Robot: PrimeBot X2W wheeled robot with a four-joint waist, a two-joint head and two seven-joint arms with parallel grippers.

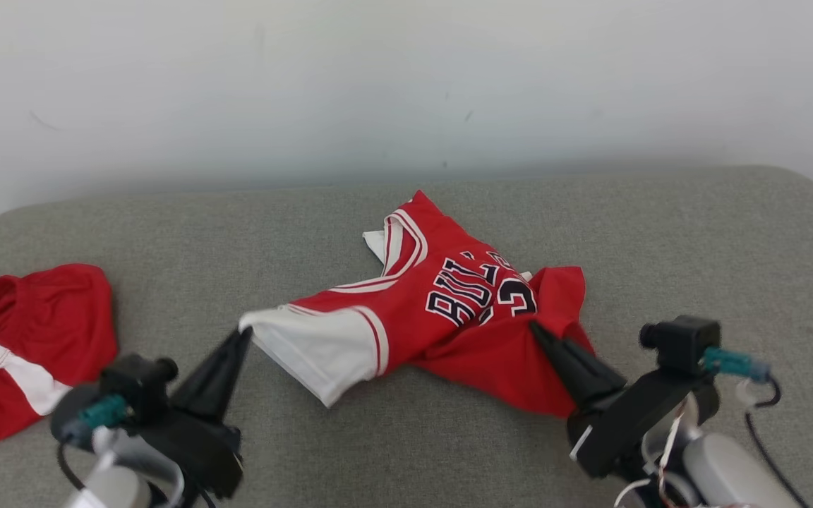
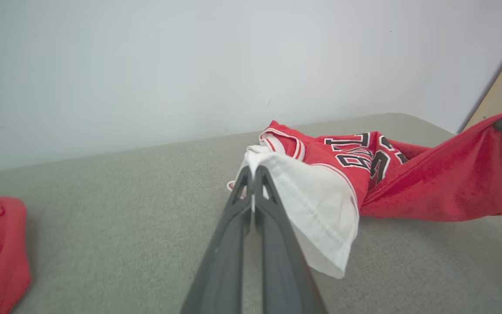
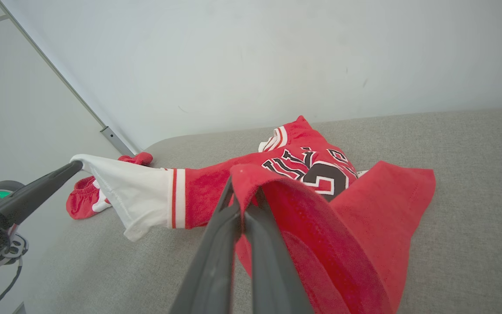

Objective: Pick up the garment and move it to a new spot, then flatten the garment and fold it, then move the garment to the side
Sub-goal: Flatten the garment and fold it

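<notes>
A red basketball jersey point(image 1: 449, 296) of soft knit, with white and dark trim and black lettering outlined in white, lies crumpled near the middle of a grey woven fabric surface point(image 1: 696, 240); its neckline end points toward the white wall point(image 1: 378, 85) and its lower edges toward the robot. The left gripper point(image 1: 244, 333) is clamped on the corner of the jersey's white panel, its two dark fingers pressed together with the cloth pinched at their tips; in the left wrist view the white cloth drapes over the tips of that gripper point(image 2: 253, 172) and hangs down to their right, held clear of the surface. The right gripper point(image 1: 535, 326) is likewise closed on a plain red corner of the jersey at the other side; in the right wrist view the red cloth folds over the tips of that gripper point(image 3: 241, 205) and falls away in front of it. The cloth between the two grips sags, and the lettered chest part rests on the surface; the two grippers stand well apart, one at each side of the garment. A pair of red shorts point(image 1: 32, 331) with a white stripe lies at the far left of the surface, well apart from the jersey.
</notes>
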